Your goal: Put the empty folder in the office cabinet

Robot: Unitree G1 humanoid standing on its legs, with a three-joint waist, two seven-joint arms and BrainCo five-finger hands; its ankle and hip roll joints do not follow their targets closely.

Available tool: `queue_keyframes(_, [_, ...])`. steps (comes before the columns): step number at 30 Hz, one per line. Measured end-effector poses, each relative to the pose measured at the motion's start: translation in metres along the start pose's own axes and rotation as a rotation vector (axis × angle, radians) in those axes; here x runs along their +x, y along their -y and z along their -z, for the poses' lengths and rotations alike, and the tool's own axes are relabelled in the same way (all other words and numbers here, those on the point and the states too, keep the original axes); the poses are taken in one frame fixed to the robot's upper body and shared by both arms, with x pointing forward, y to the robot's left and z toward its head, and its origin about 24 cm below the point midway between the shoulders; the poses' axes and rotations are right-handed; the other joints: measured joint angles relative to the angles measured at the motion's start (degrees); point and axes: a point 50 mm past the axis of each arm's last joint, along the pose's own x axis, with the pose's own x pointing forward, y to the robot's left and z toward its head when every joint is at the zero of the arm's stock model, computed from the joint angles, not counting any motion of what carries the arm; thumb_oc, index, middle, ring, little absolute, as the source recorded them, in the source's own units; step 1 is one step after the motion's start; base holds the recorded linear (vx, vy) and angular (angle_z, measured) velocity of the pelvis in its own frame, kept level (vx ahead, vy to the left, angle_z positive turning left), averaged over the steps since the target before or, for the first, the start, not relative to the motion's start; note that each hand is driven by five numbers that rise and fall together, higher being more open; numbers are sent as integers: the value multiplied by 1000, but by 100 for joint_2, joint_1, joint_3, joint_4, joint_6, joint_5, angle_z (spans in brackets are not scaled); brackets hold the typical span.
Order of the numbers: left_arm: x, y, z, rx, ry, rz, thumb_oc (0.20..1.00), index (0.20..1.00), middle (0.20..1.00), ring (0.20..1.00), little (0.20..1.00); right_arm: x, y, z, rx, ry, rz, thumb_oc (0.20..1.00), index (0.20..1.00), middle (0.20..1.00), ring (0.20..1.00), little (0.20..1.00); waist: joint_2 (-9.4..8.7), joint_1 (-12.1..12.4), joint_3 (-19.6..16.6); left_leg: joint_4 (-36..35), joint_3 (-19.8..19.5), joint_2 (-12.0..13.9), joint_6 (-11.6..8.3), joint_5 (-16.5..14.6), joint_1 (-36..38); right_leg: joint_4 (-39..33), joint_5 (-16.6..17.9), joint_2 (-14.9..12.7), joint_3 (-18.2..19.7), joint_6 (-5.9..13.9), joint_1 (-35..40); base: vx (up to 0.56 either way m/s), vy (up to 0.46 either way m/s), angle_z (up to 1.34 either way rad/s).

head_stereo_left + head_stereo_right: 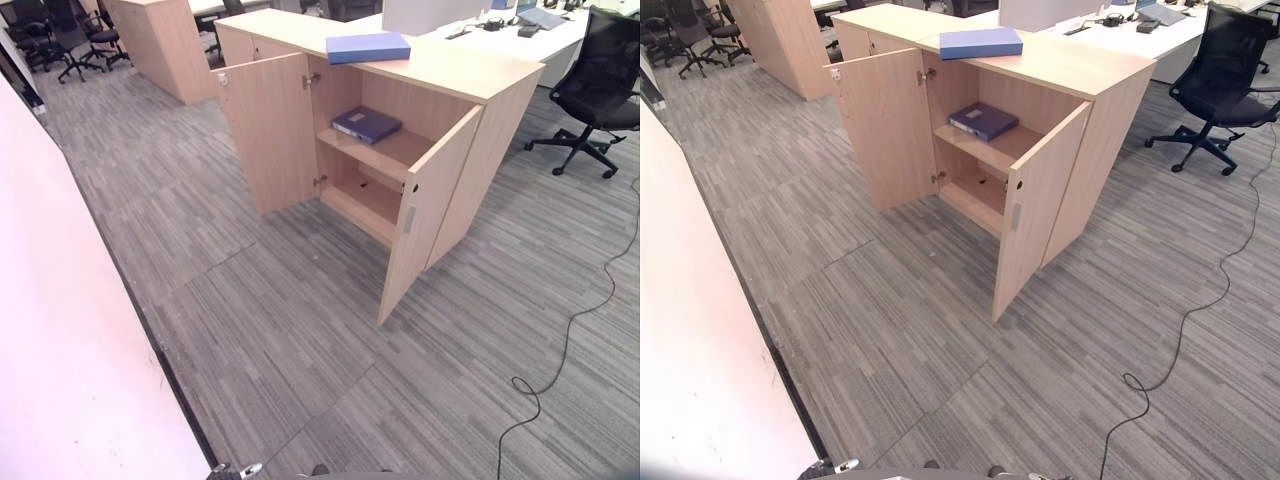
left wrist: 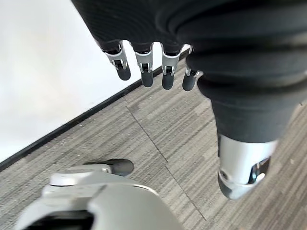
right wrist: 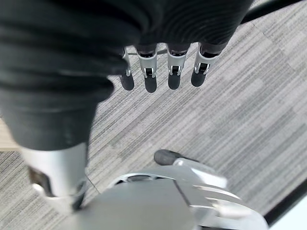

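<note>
A light-wood office cabinet stands ahead with both doors open. One blue folder lies flat on its top. A second, darker blue folder lies on the upper shelf inside. The lower shelf looks bare. My left hand hangs over the grey carpet with its fingers straight and nothing in it. My right hand hangs the same way over the carpet, also holding nothing. Both hands are far from the cabinet.
A white wall runs along the left. A black office chair stands right of the cabinet by a white desk. More cabinets and chairs stand at the back left. Open carpet lies between me and the cabinet.
</note>
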Motion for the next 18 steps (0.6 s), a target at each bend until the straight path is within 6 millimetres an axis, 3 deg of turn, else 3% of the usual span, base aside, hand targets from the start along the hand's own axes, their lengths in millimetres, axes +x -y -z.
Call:
queue_keyframes(9, [-1,-3,-15,18,83,-18,1000,1000,1000,1000,1000,0,-1,-3,-6,8,-5,1000,1000,1000,1000,1000,-232,35,188,-114,-15,-8,-19,4,131,-276,81,30,-20,16,232,8,-25,1])
queue_keyframes(18, [-1,-2,-20,26,107,6,1000,1000,1000,1000,1000,0,0,-11,-10,27,-6,1000,1000,1000,1000,1000,-237,27,187,-115,-19,-8,-19,4,142,-306,82,30,-28,17,243,5,-12,0])
